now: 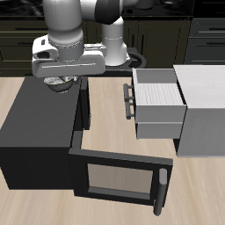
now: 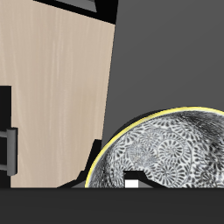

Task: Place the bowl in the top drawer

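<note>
1 bowl: the bowl (image 2: 166,153) sits on top of the dark cabinet (image 1: 39,132), directly under the gripper (image 1: 60,84); in the exterior view the arm hides only its top.
Gripper state: cannot tell; the fingers are hidden behind the wrist housing in the exterior view, and the wrist view shows no fingertips clearly, only a small white patch at the bowl's near rim.
Top drawer: the top drawer (image 1: 158,92) is pulled out from the light grey unit (image 1: 204,105), its pale ribbed inside open to above, well apart from the bowl across a stretch of wooden table (image 1: 110,114).
Windowed door: the dark door (image 1: 119,178) hangs open toward the table's front edge, below the path between cabinet and drawer.
Handling, as a judgement: ceramic and stiff, likely light; the shiny speckled inside looks slippery, so a pinch over the thin rim, 1 finger inside and 1 outside, seems the surest hold.
Risk, as a judgement: a shallow wall gives little depth to bite, so the bowl may tilt or slide out.
Writing: 0 brands, labels or text can be read.
</note>
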Tool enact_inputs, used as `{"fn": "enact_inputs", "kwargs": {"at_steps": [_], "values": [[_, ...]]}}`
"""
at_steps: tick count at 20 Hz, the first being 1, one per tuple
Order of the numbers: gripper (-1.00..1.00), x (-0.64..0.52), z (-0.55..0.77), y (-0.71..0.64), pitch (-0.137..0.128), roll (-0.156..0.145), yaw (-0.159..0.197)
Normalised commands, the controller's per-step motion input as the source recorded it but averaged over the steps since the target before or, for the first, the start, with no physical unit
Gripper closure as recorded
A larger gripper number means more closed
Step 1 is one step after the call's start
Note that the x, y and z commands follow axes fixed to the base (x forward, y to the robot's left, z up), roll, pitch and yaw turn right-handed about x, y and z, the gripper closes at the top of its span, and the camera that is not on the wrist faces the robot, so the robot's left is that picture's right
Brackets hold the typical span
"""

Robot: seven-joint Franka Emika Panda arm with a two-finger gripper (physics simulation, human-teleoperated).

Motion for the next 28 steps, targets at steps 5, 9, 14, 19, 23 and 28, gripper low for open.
{"fn": "enact_inputs", "kwargs": {"at_steps": [5,9,14,19,23,28], "values": [[1.0,-0.23,0.06,0.39,-0.005,0.017,0.016],[1.0,-0.2,0.08,0.24,-0.029,-0.027,-0.002],[1.0,-0.21,0.07,0.27,-0.031,0.007,0.042],[1.0,-0.22,-0.01,0.41,-0.016,0.057,0.099],[1.0,-0.16,0.04,0.29,-0.003,0.021,0.06],[1.0,-0.19,0.11,0.41,-0.042,0.022,0.16]]}}
